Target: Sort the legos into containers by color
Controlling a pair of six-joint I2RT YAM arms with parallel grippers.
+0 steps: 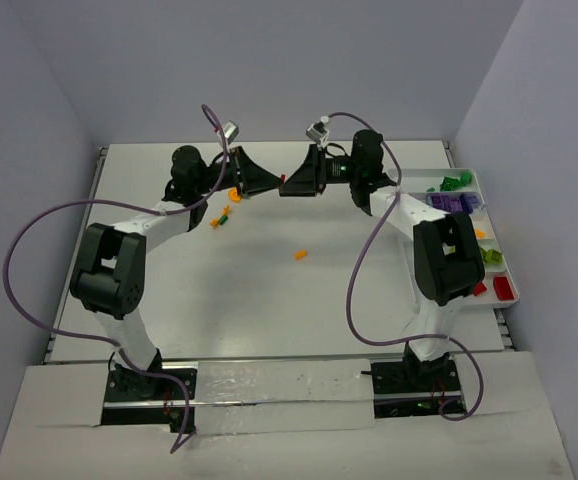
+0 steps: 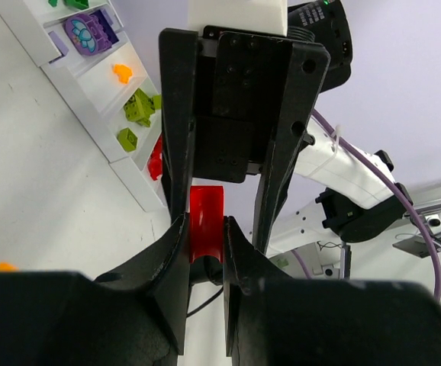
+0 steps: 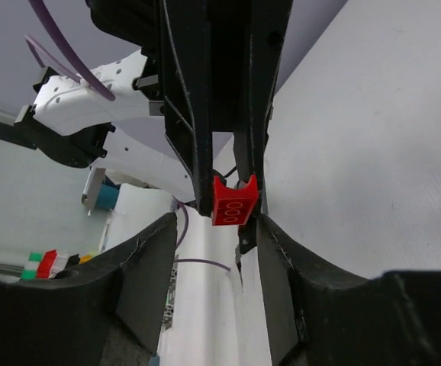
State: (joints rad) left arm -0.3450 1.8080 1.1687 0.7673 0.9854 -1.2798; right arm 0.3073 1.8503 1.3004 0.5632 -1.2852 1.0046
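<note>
My two grippers meet tip to tip above the back middle of the table. My left gripper (image 1: 271,183) (image 2: 204,232) is shut on a red lego (image 2: 206,217), pinched between its fingertips. In the right wrist view the same red lego (image 3: 234,203) hangs between the left gripper's black fingers. My right gripper (image 1: 295,185) (image 3: 214,229) is open, with its fingers spread on either side of the brick and not touching it. The white divided tray (image 1: 499,240) lies along the right edge and holds green, purple, orange, lime and red legos in separate compartments.
Loose legos lie on the table: an orange one (image 1: 299,254) near the middle and a few orange and green ones (image 1: 226,210) under the left arm. The tray also shows in the left wrist view (image 2: 91,99). Purple cables loop beside both arms.
</note>
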